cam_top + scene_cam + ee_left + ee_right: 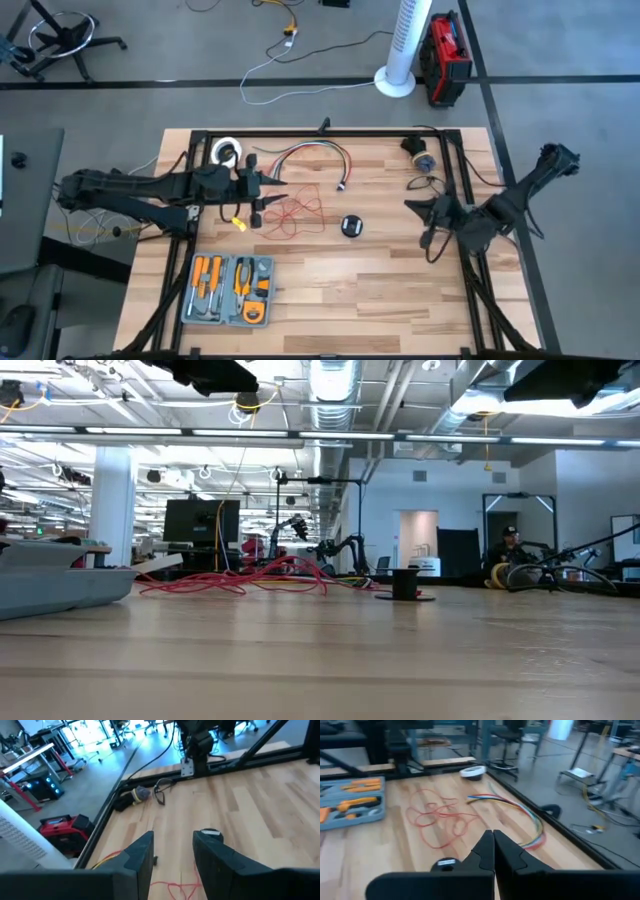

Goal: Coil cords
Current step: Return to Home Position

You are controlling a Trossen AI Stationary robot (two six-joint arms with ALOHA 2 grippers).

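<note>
Both arms hang empty for homing — left jaws apart, right jaws closed — leaving the red wire (296, 212) loose, left of the black spool (351, 226).

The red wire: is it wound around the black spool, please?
No, the red wire lies in loose loops beside the black spool, not around it.

dark arms (130, 188), black wedge-shaped fingers (220, 860)
</note>
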